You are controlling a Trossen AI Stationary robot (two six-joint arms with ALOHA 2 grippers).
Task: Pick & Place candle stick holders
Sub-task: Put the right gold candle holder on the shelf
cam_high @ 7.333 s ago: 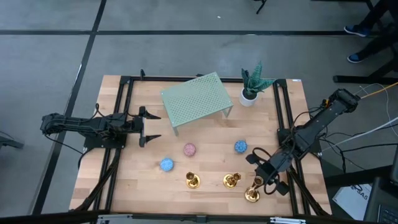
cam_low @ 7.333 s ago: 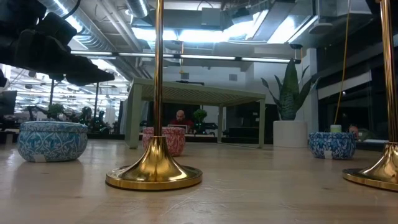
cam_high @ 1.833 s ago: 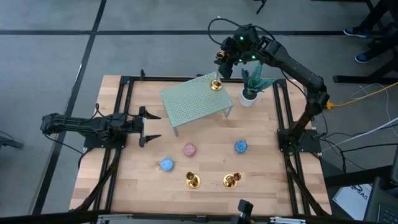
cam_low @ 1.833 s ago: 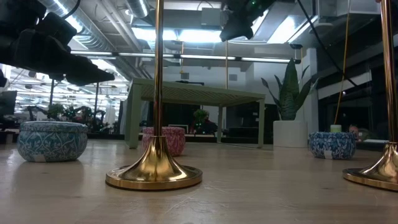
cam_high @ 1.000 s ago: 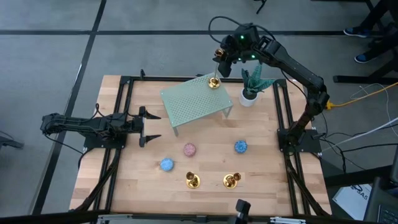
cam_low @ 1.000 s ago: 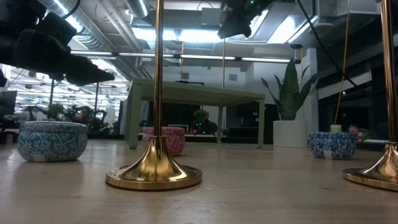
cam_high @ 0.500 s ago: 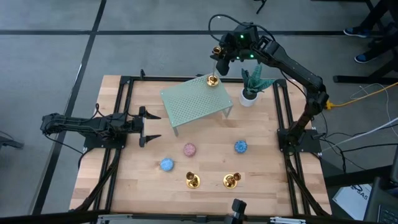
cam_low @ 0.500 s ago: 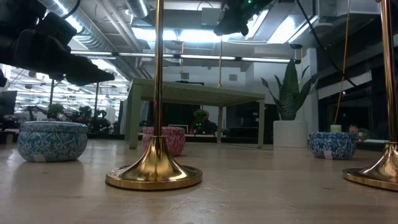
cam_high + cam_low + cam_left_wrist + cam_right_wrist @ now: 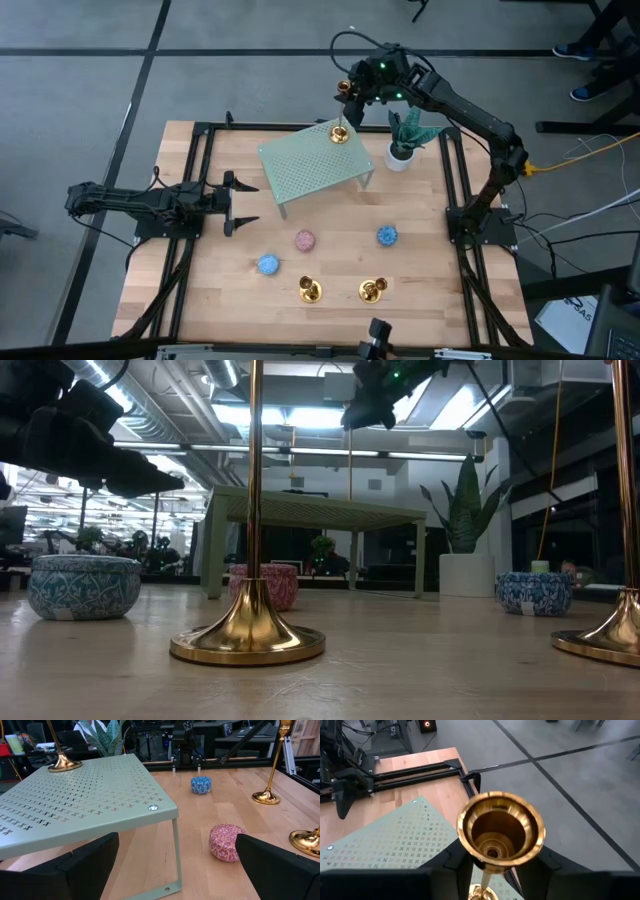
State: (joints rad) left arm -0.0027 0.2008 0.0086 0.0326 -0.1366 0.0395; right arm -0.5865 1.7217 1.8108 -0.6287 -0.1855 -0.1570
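A tall gold candle stick holder (image 9: 340, 128) stands with its round base (image 9: 65, 765) on the far right corner of the green perforated shelf (image 9: 310, 160). My right gripper (image 9: 347, 92) is high above the shelf at the holder's top, its fingers on either side of the stem under the cup (image 9: 500, 830). Two more gold candle stick holders (image 9: 310, 291) (image 9: 372, 290) stand on their bases near the table's front edge. My left gripper (image 9: 245, 203) waits open at the table's left, pointing at the shelf. My right gripper has the holder's thin stem (image 9: 482, 882) just under the cup between its two fingers. It comes from the table's far right, slanting down, with the fingers across the stem. The cup hides the contact itself. The holder stands upright, its base on the shelf.
A potted plant (image 9: 405, 135) stands just right of the shelf, close under my right arm. A round blue tin (image 9: 267, 264), a round pink tin (image 9: 304, 240) and a second round blue tin (image 9: 387, 236) lie on the table between the shelf and the front holders.
My right gripper has gone up and across from the table's front right to its far side, carrying the holder's top with it. The holder has moved from the table's front right to the shelf's far edge and stays upright.
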